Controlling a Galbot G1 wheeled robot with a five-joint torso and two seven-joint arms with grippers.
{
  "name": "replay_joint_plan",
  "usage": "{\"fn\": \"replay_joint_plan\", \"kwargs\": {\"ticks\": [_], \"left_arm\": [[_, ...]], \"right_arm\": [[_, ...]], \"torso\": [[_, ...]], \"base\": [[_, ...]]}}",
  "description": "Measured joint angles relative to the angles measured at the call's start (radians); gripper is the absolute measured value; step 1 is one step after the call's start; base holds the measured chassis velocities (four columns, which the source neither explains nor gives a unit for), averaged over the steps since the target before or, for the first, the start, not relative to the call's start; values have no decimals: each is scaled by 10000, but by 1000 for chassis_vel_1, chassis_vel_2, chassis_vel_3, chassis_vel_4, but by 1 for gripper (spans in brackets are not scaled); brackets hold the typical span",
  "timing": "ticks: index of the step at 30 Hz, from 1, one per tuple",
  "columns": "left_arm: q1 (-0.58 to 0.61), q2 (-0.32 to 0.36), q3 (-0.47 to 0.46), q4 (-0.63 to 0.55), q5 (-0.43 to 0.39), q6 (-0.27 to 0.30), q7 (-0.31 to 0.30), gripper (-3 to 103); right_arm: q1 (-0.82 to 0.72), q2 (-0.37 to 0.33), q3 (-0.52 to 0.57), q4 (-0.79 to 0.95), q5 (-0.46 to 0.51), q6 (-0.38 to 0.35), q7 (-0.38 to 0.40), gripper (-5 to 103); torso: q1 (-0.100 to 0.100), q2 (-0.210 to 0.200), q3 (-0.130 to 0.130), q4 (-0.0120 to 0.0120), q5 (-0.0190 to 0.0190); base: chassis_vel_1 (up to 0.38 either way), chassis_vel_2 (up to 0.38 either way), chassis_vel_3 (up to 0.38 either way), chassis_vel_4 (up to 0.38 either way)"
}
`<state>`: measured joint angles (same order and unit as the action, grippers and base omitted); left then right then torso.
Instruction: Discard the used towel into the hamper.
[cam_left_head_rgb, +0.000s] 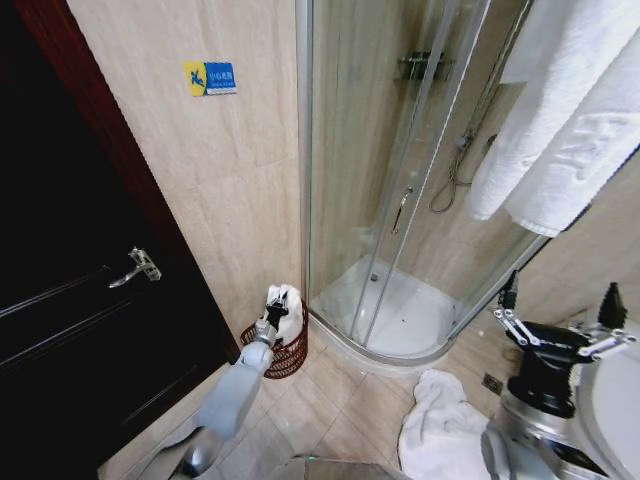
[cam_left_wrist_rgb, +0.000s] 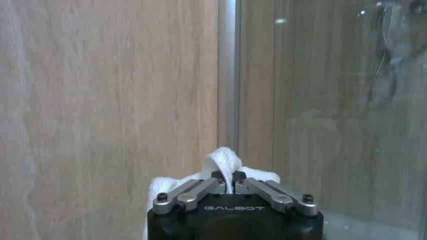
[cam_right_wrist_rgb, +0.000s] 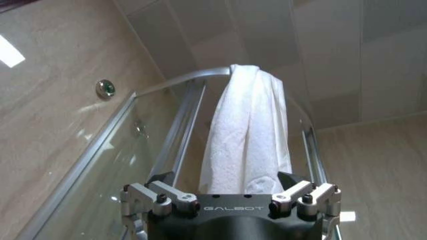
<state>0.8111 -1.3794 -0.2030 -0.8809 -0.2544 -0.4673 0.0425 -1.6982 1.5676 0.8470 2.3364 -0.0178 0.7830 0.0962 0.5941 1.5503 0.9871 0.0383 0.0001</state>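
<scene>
- The left arm reaches forward and down to the corner between the beige tiled wall and the glass shower enclosure.
- The left gripper has its fingers drawn narrow, pinching a fold of the white terry towel; the cloth stands up between the fingertips and bulges out to either side of them.
- In the head view, that white towel sits bunched at the left gripper, directly over the opening of the small round reddish-brown woven-slat hamper.
- The hamper stands on the tiled floor, against the wall and just beside the curved white shower tray.
- The right gripper is raised at the right edge of the head view, fingers spread wide, gripping nothing.
- In the right wrist view, the right gripper points up at a second white towel draped over the shower's curved top rail.
- A third crumpled white towel lies on the floor near the tray.
</scene>
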Motion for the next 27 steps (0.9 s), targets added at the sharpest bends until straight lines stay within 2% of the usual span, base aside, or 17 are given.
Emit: {"fn": "replay_joint_plan", "kwargs": {"ticks": [7, 13, 15, 17, 21, 25, 27], "left_arm": [[-466, -179, -140, 1040, 404, -178, 90, 2], [-1022, -324, -235, 2469, 757, -309, 240, 2], [-1079, -336, -242, 2607, 781, -326, 260, 2], [-1480, -425, -357, 3569, 976, -442, 401, 2], [-1725, -473, -404, 4102, 1089, -452, 536, 2], [-1947, -570, -549, 4584, 1451, -471, 611, 2], [-2223, -788, -819, 5160, 1970, -612, 625, 2]], "right_arm": [[-125, -20, 73, 197, -4, 45, -9, 100], [-238, 24, 49, 401, 1, 46, -19, 100], [-243, 27, 48, 406, 2, 49, -20, 100], [-294, 53, 43, 444, -1, 80, -38, 100], [-319, 58, 34, 488, -10, 92, -47, 100], [-319, 52, 36, 523, -11, 92, -48, 100], [-320, 39, 37, 551, -12, 87, -42, 100]], "torso": [[0, 0, 0, 0, 0], [0, 0, 0, 0, -1], [0, 0, 0, 0, -1], [0, 0, 0, 0, -1], [1, 0, 0, 0, -1], [0, 0, 0, 0, 0], [0, 0, 0, 1, -1]], "base": [[0, 0, 0, 0], [0, 0, 0, 0], [0, 0, 0, 0], [0, 0, 0, 0], [0, 0, 0, 0], [0, 0, 0, 0], [0, 0, 0, 0]]}}
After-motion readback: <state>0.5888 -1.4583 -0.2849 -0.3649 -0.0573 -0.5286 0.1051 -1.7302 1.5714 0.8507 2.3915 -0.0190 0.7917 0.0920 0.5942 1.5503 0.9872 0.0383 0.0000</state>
